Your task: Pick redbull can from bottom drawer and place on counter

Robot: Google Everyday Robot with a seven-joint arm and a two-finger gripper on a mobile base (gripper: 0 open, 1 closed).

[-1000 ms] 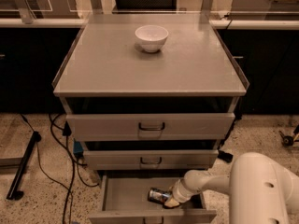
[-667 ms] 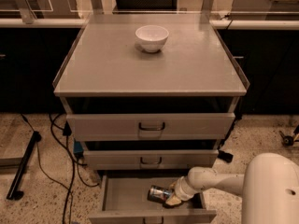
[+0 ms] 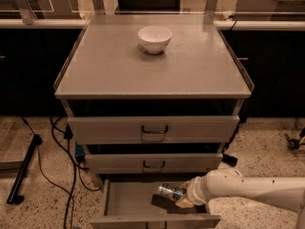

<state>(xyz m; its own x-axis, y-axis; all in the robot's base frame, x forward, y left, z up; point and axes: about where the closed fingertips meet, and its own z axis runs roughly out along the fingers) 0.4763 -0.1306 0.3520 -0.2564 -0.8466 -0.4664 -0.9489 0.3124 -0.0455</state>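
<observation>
Counter: broad flat grey cabinet top with thin raised side rims (image 3: 195, 75); a white round bowl (image 3: 155, 38) stands near its back edge.
Bottom drawer: shallow grey metal tray (image 3: 126, 202), pulled open beneath two grey drawer fronts (image 3: 105, 129).
Redbull can: small slim blue-and-silver metal can (image 3: 169, 192), held in the gripper above the bottom drawer, right of centre.
Gripper: two-finger gripper (image 3: 180, 200) on a white arm (image 3: 248, 190) entering from the right, above the drawer, clamped on the can.

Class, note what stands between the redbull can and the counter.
The gripper holds the redbull can above the bottom drawer; nothing visible separates them. Two upper drawer fronts rise between it and the counter.
</observation>
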